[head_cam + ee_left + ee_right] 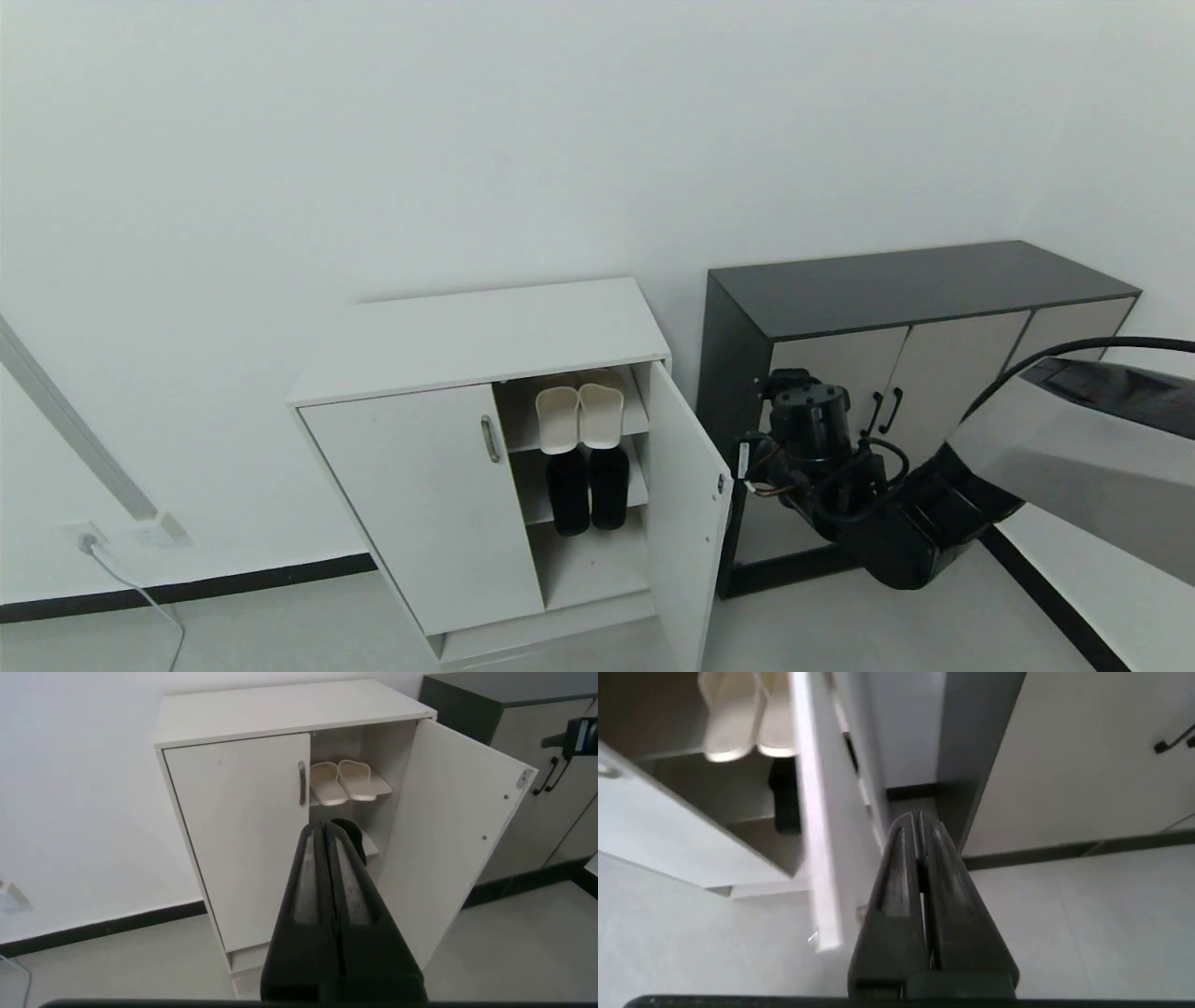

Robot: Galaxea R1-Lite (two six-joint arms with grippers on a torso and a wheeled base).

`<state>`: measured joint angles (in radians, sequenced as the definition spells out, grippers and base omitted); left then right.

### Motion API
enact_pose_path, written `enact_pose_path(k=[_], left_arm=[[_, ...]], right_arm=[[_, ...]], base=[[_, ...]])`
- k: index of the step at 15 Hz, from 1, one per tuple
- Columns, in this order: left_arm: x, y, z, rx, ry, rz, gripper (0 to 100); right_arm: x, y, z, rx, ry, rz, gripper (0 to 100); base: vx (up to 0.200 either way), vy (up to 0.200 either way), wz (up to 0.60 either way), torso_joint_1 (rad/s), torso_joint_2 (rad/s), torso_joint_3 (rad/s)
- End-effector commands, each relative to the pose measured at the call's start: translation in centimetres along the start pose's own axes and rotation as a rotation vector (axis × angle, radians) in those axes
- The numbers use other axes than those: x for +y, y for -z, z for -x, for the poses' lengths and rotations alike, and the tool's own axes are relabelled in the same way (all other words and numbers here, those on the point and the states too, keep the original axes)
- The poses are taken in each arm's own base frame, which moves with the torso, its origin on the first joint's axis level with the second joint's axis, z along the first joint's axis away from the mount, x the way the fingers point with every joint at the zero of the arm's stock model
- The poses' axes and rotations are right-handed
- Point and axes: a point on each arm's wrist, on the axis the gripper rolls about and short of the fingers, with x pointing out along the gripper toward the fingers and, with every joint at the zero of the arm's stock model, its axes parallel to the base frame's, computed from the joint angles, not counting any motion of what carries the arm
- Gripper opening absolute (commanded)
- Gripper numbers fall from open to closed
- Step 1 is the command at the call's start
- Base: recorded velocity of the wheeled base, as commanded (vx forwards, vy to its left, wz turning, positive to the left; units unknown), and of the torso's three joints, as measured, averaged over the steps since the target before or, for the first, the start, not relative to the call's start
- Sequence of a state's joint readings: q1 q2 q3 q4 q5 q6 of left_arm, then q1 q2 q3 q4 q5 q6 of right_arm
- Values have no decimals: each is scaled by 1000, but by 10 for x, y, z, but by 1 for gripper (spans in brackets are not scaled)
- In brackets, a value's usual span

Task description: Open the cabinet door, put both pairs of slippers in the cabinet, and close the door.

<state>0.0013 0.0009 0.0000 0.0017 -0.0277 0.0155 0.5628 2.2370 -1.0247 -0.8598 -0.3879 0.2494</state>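
Note:
The white cabinet [467,336] stands against the wall with its right door [686,504] swung open and its left door [429,504] closed. A white pair of slippers [579,417] rests on the upper shelf, a black pair [588,490] on the shelf below. My right arm [822,467] is just right of the open door, behind its outer face. My right gripper [920,821] is shut and empty, close to the door's free edge [817,812]. Held back in front of the cabinet, my left gripper [327,826] is shut and empty, pointing at the open compartment and the white slippers [350,779].
A dark cabinet [915,280] with closed grey doors stands directly right of the white one, its left end behind my right arm. A wall socket with a cable [84,539] is low on the left. Bare floor lies in front of both cabinets.

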Motion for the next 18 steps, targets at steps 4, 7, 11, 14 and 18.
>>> enact_pose_path(k=[4,7,11,14,18], left_arm=[[0,0,0,1,0,0,0],[0,0,0,-1,0,0,0],[0,0,0,1,0,0,0],[0,0,0,1,0,0,0],[0,0,0,1,0,0,0]], right_arm=[[5,21,-18,41,-24,4,0],[30,25,2,54,-93,1,0],[61,22,51,60,-207,38,0],[54,23,65,71,-250,78,0],[53,23,66,68,-253,93,0]], base=[[0,0,0,0,0,0],[0,0,0,0,0,0],[0,0,0,0,0,0],[0,0,0,0,0,0],[0,0,0,0,0,0]])
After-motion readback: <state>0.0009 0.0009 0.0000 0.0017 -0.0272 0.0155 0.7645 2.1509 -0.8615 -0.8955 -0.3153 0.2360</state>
